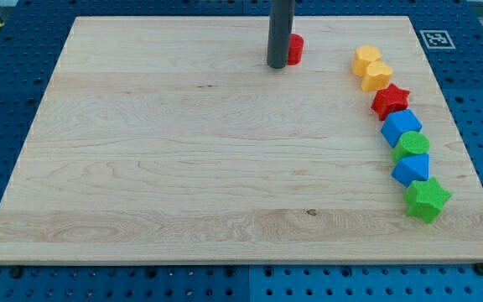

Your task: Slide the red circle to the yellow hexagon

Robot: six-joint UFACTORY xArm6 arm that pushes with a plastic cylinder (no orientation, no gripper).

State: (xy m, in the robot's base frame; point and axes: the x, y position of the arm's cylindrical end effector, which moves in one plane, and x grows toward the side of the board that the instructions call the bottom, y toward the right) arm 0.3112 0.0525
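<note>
The red circle sits near the view's top, a little right of centre, partly hidden by my rod. My tip rests on the board right against the red circle's left side. The yellow hexagon lies to the right of the red circle, at the top of a column of blocks, with a gap of bare board between them.
Below the yellow hexagon a curved column runs down the view's right: a yellow heart, a red star, a blue block, a green circle, a blue block, a green star. The wooden board lies on a blue pegboard.
</note>
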